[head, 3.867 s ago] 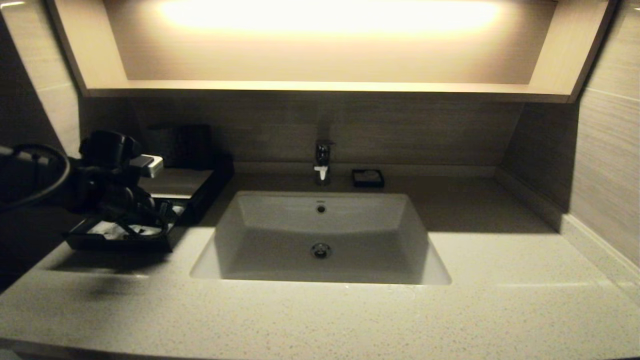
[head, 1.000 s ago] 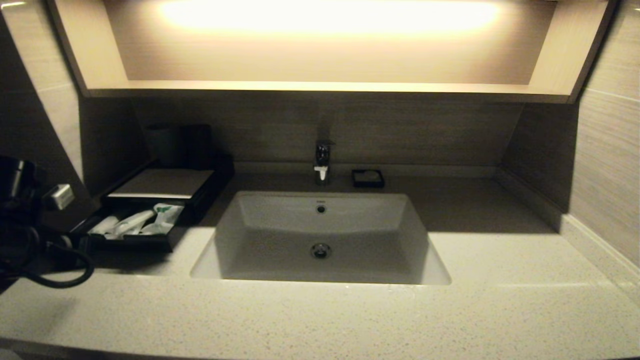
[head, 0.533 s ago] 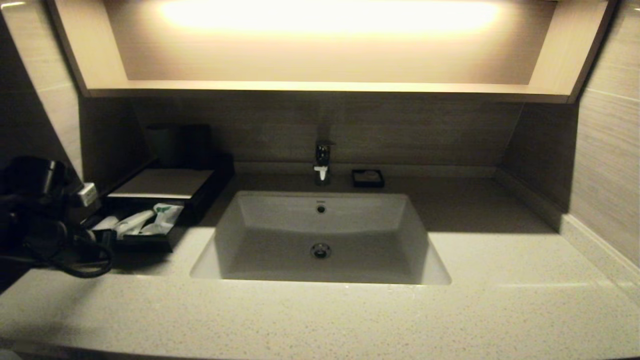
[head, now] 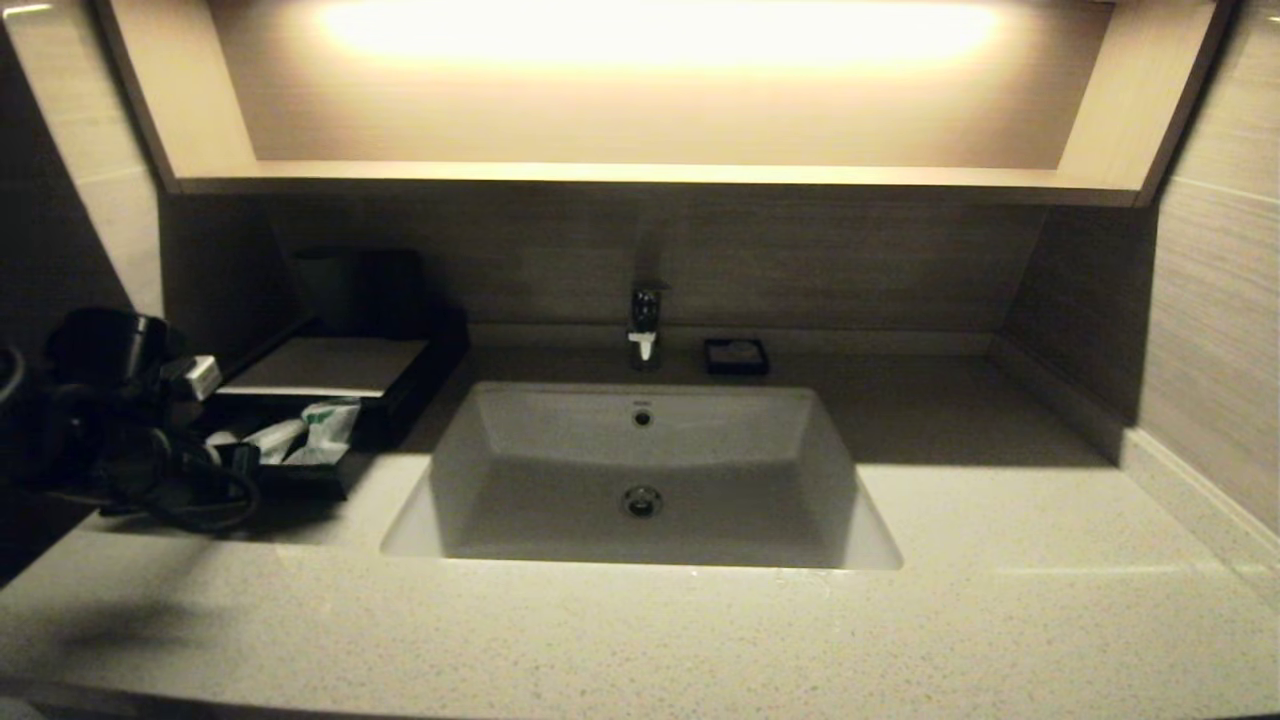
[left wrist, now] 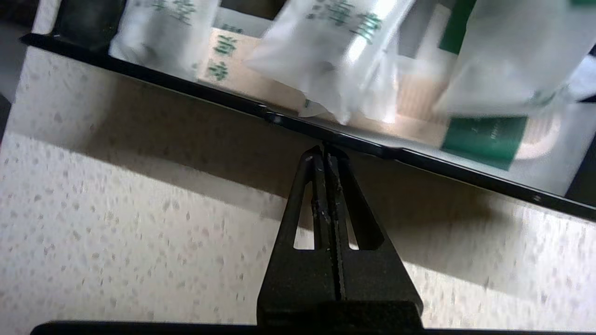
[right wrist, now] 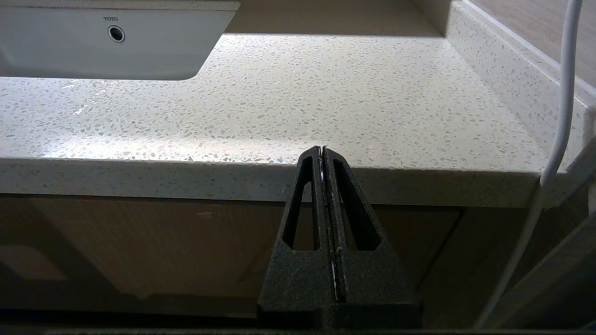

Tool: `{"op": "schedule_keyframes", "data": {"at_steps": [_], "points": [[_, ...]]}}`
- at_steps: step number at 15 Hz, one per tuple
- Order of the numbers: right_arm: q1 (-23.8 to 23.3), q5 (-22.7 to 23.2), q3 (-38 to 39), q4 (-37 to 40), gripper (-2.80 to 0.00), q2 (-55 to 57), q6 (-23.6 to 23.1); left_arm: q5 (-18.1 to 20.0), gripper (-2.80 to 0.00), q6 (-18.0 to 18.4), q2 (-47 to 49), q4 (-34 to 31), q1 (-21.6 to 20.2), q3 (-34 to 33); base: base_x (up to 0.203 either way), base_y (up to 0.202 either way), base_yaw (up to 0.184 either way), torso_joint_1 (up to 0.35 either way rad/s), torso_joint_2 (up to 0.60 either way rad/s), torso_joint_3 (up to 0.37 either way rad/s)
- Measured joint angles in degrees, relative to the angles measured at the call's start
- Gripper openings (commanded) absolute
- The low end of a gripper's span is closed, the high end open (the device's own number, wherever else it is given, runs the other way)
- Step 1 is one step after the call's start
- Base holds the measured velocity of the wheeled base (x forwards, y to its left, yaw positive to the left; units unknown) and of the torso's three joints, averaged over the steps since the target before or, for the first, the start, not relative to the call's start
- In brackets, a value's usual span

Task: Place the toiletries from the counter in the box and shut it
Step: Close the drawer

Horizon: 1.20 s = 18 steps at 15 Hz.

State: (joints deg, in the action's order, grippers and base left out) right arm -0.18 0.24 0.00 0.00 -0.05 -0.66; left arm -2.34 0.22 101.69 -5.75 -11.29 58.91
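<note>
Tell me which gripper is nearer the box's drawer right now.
Left. The left gripper, shut, sits at the drawer's front edge. The right gripper is parked in front of the counter's front edge, far off.

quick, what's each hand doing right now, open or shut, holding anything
Left hand: shut, holding nothing, tips at the front edge of the low black box's pulled-out drawer.
Right hand: shut, empty, parked in front of the pale speckled counter's front edge.

Head overlooks counter (head: pixel 640 640), wrists close
</note>
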Motion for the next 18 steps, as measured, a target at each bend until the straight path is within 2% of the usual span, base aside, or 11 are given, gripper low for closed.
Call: {"op": "schedule_keyframes", "data": {"at_steps": [11, 18], "points": [[0.0, 0.0, 0.0, 0.0, -2.80, 0.0, 0.0, 0.0, -2.80, -2.8, 5.2, 0.2, 3.5, 7.4, 0.000, 0.000, 0.000, 0.000, 0.00, 0.000], [0.0, 0.0, 0.0, 0.0, -2.80, 0.0, 0.0, -0.4, -2.80, -3.7, 7.9, 0.2, 4.2, 10.5, 0.000, 0.000, 0.000, 0.000, 0.00, 0.000]]}}
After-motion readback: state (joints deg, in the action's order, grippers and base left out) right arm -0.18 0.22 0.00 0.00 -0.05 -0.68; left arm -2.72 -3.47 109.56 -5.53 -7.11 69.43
